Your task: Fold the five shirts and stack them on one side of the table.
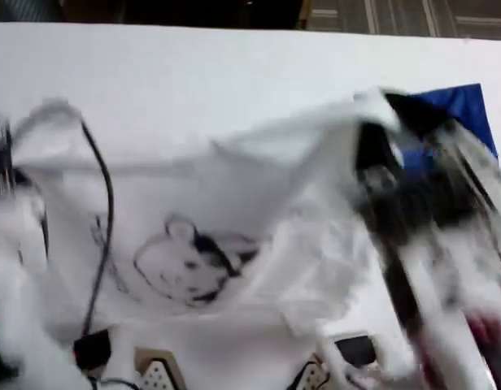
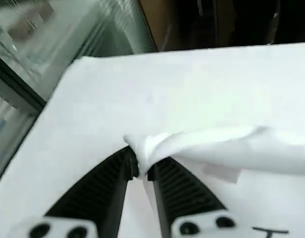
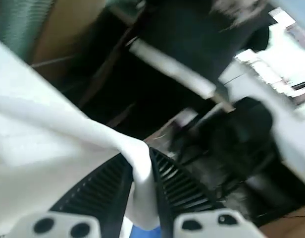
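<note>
We hold the white shirt point(image 1: 234, 195) half-lifted over the surface point(image 1: 193, 65), left hand point(image 2: 141, 171) and right hand point(image 3: 141, 173) each clamped on its edge; soft and light, it should sag unless gripped at corners.

white shirt point(image 1: 259, 187), perhaps animal print, blue cloth point(image 1: 462, 106)

— What sort of place is this?

— An office or lab room, I'd say. Grey carpet-tile floor point(image 1: 397, 12) lies beyond a wide white bench point(image 1: 193, 73).

— Anything else?

— A glass partition point(image 2: 53, 34) stands beside a brown wooden panel point(image 2: 157, 25), and a black cable point(image 1: 104, 211) runs across the bench.
</note>
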